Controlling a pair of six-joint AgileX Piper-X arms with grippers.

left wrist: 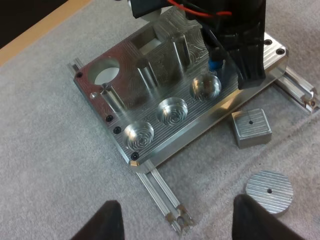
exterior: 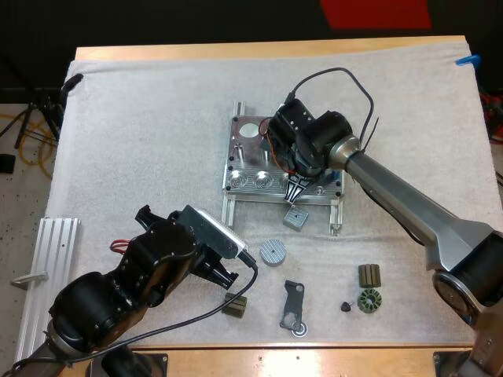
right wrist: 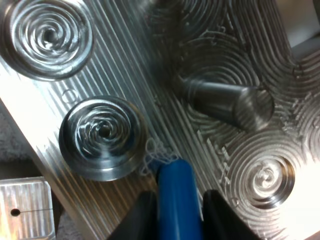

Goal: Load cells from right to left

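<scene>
Over fixture (exterior: 247, 161), blue cylinder (right wrist: 177, 200), square block (exterior: 295, 217) beside

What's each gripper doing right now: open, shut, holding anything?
Left gripper: jaws open, holding nothing.
Right gripper: jaws shut on a blue cylinder, over the metal fixture.

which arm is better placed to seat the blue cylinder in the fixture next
Right. The right tool grips the bright blue cylinder over the metal fixture; the left tool stands open and empty, back from it.
</scene>
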